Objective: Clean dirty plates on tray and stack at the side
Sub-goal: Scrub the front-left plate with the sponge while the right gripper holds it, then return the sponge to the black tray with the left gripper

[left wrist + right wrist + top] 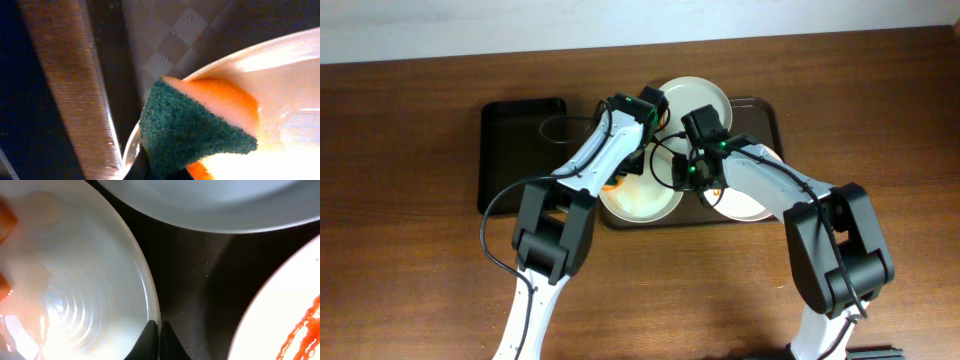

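Note:
Three white plates lie on the black tray (770, 112). The front-left plate (645, 205) looks wet; my right gripper (688, 183) is shut on its right rim, its fingers (159, 332) pinching the edge of that plate (75, 280). My left gripper (625, 168) is shut on a green and orange sponge (613, 184), which rests on the same plate's left rim. In the left wrist view the sponge (195, 130) hides most of the fingers (165, 172). The right plate (755, 205) carries red sauce (300, 325). The back plate (700, 98) carries red-orange sauce.
A second black tray (525, 150) stands to the left on the brown wooden table (410, 250). A black cable loops over it. Both arms crowd over the middle of the plate tray. The tray edge and wood (65, 100) lie close beside the sponge.

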Tool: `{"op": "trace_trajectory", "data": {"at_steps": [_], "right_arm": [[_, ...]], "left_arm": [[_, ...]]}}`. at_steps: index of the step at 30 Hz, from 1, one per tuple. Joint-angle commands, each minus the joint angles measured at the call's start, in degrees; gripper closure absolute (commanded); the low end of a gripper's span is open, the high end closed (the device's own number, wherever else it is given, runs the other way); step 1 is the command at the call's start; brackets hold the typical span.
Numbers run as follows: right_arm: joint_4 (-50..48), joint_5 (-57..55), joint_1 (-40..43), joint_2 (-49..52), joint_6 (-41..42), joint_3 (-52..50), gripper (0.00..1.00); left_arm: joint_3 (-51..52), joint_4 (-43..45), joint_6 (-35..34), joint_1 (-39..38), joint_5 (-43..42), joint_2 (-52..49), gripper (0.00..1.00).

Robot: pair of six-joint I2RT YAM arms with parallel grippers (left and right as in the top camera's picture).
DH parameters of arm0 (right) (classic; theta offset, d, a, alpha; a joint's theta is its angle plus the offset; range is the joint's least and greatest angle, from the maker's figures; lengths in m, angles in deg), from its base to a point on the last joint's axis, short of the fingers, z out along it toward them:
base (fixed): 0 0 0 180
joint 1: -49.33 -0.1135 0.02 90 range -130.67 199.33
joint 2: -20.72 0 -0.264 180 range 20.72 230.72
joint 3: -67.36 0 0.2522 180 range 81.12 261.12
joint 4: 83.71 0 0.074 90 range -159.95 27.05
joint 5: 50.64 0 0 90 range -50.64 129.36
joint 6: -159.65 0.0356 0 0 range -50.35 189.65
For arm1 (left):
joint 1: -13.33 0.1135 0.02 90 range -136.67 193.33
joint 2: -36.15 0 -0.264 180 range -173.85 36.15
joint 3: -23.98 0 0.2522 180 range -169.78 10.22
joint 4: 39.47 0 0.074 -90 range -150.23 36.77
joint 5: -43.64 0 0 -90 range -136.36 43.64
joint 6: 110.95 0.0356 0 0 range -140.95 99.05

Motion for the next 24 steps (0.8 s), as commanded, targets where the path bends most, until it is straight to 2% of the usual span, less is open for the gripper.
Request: {"op": "trace_trajectory", "data": {"at_steps": [1, 8, 11, 12, 15, 18, 21, 22, 24], "right_arm": [[0.8, -2.0, 0.2, 0.0, -0.3, 0.1, 0.96], [1.0, -2.0, 0.2, 0.0, -0.3, 0.1, 0.96], [1.3, 1.2, 0.2, -0.3, -0.3, 0.5, 0.96], [1.7, 2.1, 0.2, -1.1, -0.4, 0.8, 0.96], [3.7, 2.1, 0.1, -2.6, -0.6, 2.2, 0.96], [5.2, 2.1, 0.1, -3.3, -1.4, 4.3, 0.96], [10.3, 1.4, 0.1, -4.1, -2.5, 8.8, 0.96], [13.2, -0.6, 0.1, -4.7, -2.5, 11.2, 0.96], [19.1, -6.7, 0.1, -5.6, -2.6, 16.5, 0.96]], "left_arm": [[-0.4, -2.6, -0.5, 1.5, 12.5, -2.5, 1.00], [-16.6, -13.5, -3.7, 1.5, 12.3, -2.5, 1.00], [-25.4, -20.5, -8.8, 2.6, 12.3, -2.5, 1.00], [-29.8, -22.8, -9.7, 4.3, 10.9, -2.5, 1.00], [-32.8, -24.7, -9.7, 9.1, 4.3, -2.5, 1.00], [-32.3, -24.9, -5.3, 17.0, -1.9, -2.5, 1.00], [-30.9, -24.6, -2.8, 21.2, -6.2, -2.5, 1.00], [-28.9, -23.2, -2.0, 23.1, -10.5, -2.5, 1.00], [-24.0, -19.1, 5.5, 25.2, -19.1, -2.5, 1.00]]}}
